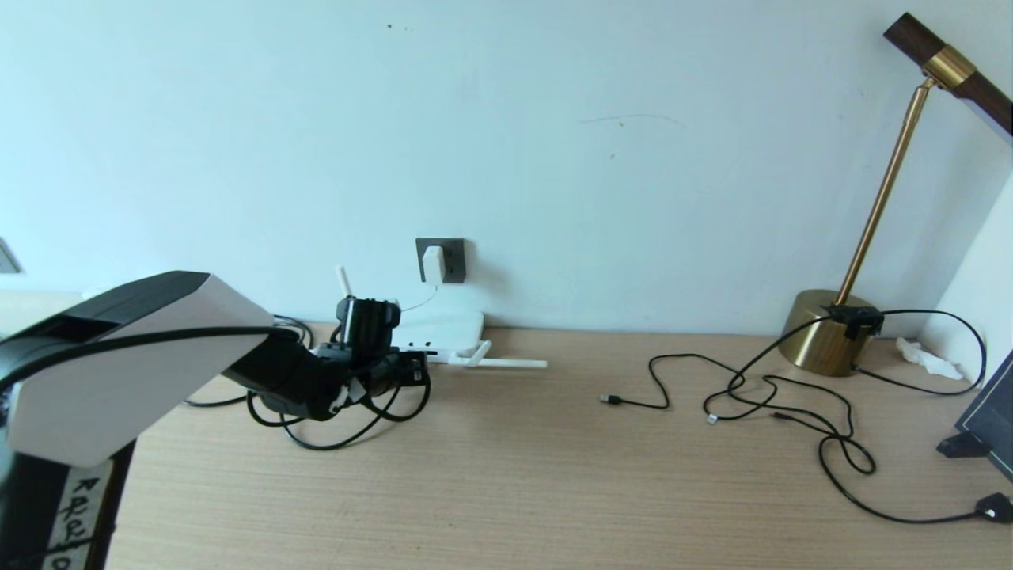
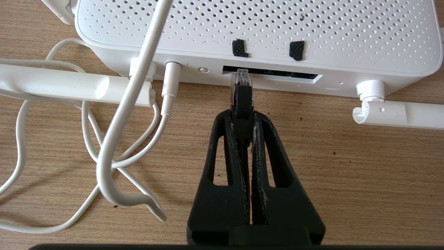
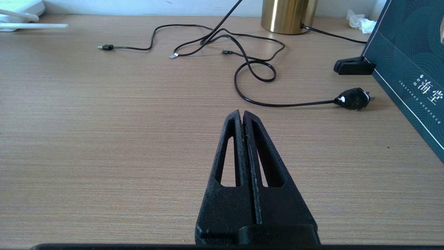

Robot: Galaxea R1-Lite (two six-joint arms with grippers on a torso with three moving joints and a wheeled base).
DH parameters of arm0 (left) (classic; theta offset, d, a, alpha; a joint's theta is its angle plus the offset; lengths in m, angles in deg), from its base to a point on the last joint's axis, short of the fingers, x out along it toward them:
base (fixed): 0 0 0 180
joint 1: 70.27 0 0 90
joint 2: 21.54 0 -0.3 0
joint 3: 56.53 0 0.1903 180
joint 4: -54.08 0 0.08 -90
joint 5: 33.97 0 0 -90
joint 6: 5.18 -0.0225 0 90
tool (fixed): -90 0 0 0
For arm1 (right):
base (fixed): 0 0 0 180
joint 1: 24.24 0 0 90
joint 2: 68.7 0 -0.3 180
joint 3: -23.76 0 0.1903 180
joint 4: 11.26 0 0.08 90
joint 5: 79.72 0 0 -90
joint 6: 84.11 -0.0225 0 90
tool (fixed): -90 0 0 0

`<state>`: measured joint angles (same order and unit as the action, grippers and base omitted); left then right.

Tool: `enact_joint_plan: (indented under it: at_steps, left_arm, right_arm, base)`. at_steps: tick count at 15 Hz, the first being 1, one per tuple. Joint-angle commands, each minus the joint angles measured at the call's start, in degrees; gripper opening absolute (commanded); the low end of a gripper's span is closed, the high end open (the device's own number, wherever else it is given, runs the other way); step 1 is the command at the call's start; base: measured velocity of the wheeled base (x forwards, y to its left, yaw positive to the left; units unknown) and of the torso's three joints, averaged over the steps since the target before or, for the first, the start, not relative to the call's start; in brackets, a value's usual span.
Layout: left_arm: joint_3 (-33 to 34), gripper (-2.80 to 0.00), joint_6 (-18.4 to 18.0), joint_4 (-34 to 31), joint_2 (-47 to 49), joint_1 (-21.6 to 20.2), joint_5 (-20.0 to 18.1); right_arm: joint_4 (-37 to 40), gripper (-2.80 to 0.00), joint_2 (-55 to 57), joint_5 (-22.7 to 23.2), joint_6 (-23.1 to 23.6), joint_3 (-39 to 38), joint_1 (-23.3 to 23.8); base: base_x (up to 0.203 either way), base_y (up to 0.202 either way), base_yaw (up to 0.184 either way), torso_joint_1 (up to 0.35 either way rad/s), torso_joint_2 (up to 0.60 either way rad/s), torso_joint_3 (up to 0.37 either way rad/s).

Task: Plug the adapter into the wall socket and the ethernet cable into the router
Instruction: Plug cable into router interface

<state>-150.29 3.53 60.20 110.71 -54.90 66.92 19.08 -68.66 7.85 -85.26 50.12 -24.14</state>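
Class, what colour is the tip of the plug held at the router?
Clear tip; left wrist view.

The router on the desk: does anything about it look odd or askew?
Slightly. One antenna of the router lies flat on the desk while another stands up. Two rough black patches sit above its port slot, where the left gripper holds the ethernet cable's plug.
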Motion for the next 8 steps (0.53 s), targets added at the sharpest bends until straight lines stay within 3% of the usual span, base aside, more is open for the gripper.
enact_joint_plan:
  at_steps: [1, 8]
  left_arm:
    - [-0.01, -2.8, 0.08, 0.22, 0.11, 0.01, 0.1]
    - [-1.58, -2.8, -0.1, 0.13, 0.43, 0.01, 0.1]
  right_arm:
    - [0.06, -2.8, 0.04, -0.11, 0.0, -0.01, 0.0]
    - [0.06, -2.8, 0.04, -0.04, 0.0, -0.01, -0.01]
  base:
    - [0.0, 0.0, 0.0, 0.0, 0.0, 0.0]
    - [0.0, 0.0, 0.0, 0.0, 0.0, 0.0]
